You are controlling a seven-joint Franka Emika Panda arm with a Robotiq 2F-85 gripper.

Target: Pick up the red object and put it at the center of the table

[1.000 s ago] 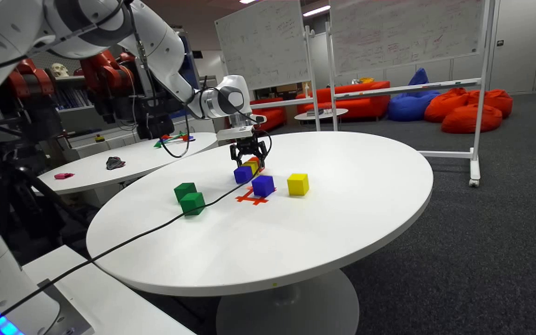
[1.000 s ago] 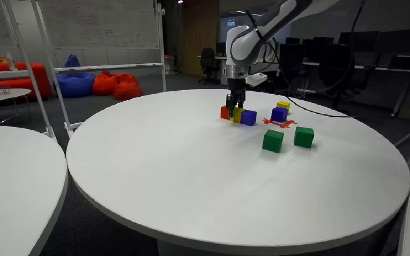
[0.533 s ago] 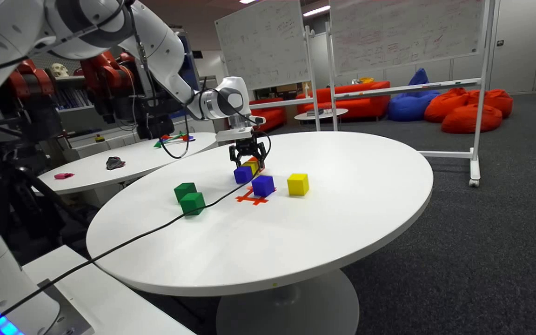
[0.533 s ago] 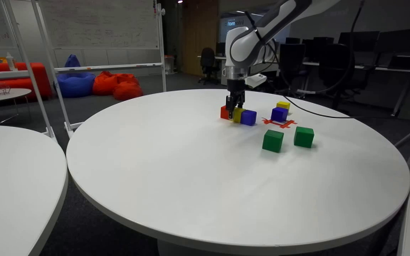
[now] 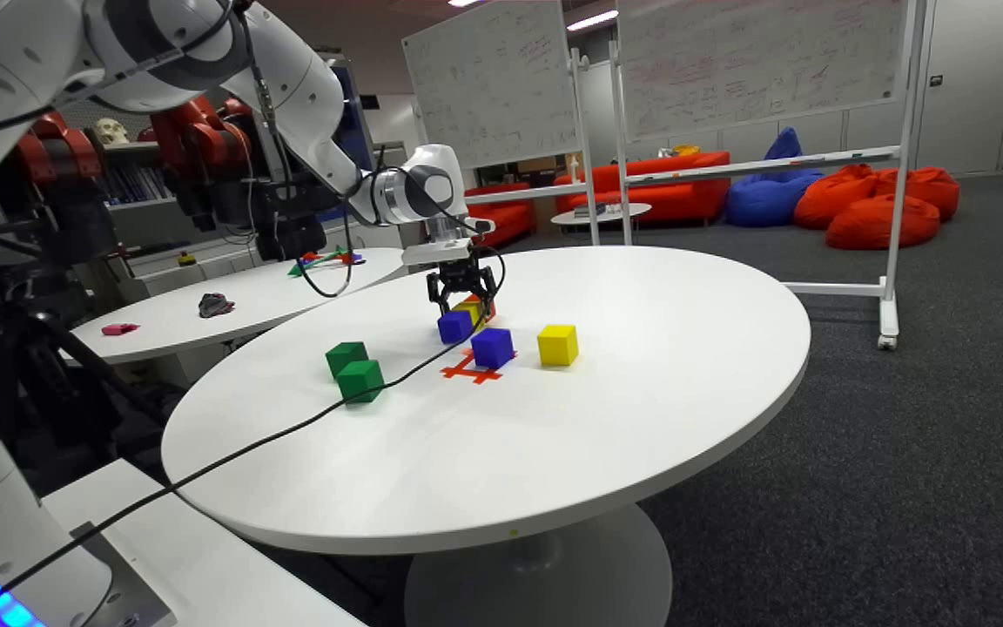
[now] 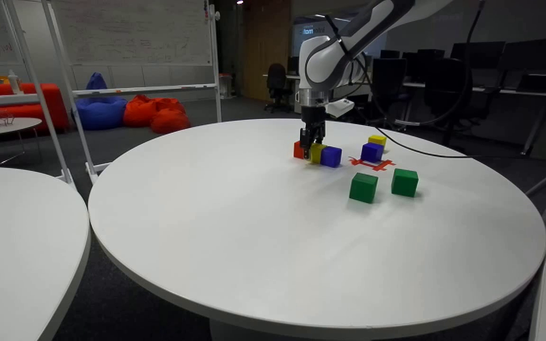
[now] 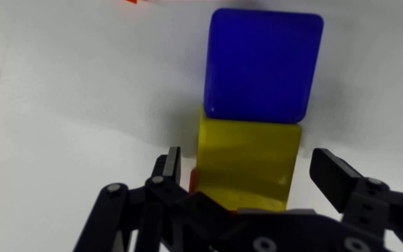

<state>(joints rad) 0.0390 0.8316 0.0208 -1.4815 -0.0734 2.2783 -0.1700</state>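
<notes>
Lying at one end of a three-cube row: the red block (image 6: 297, 150), down on the desk (image 6: 230, 237), seemingly against the yellow cube (image 6: 318, 154); the seam is masked in an exterior view by a finger (image 6: 306, 148). Gripper (image 7: 246, 166) spread wide, nothing held, its two fingers flanking that yellow with a gap on either side. Red lies from there toward the palm side, away from the row's blue cube (image 7: 262, 66); in the wrist view only slivers of it show past the yellow, the rest hidden under the gripper's body. Next move probably turns on that: a slight shift along the row, away from blue, before closing, else yellow gets pinched too or instead. No long axis evident on the red; the gripper would close across the row. Cubes flat-faced, edges slightly rounded, smooth with a dull sheen; plastic or painted wood, cannot tell. Likely rigid, fair to grip. Farther out, crossed strips of red tape (image 6: 378, 166) lie flat, perhaps near desk centre, a second blue cube (image 6: 372, 152) beside or partly over them; loose yellow cube (image 5: 558, 346) nearby, two green cubes (image 6: 363, 188). Desk top round, white, smooth.
</notes>
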